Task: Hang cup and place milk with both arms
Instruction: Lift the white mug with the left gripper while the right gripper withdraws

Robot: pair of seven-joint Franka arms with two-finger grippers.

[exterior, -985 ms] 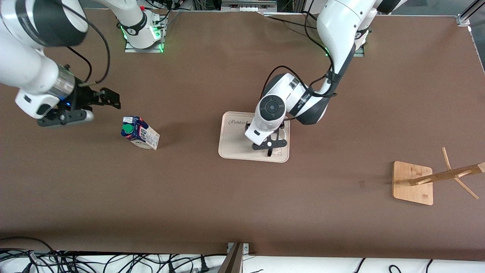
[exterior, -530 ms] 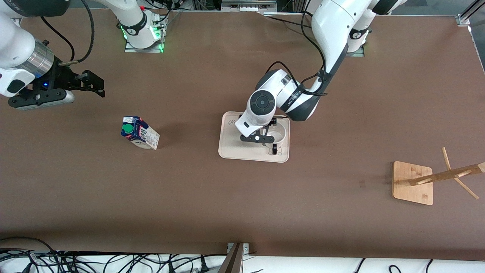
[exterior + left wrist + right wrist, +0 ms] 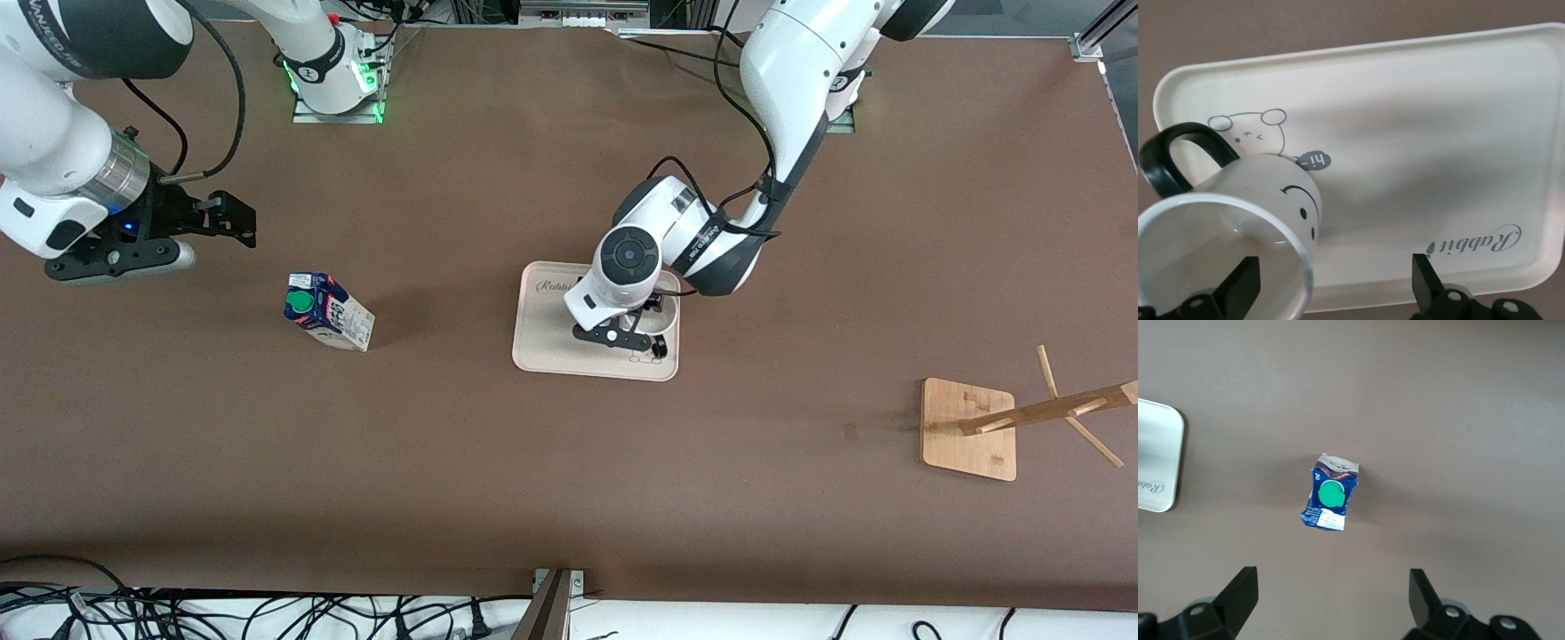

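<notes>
The cup point(image 3: 1238, 220), white with a black loop handle and a black smiley face, sits upright on the cream tray point(image 3: 1418, 133), its open mouth facing the left wrist camera. The milk point(image 3: 327, 311), a blue-and-white carton with a green cap, stands on the bench toward the right arm's end.

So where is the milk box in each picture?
Front view: the milk stands on the table, toward the right arm's end, beside the tray.
Right wrist view: the milk sits mid-picture, green cap up.
Left wrist view: not in it.
Shared landmark: the tray with "Rabbit" lettering, in all three.
</notes>
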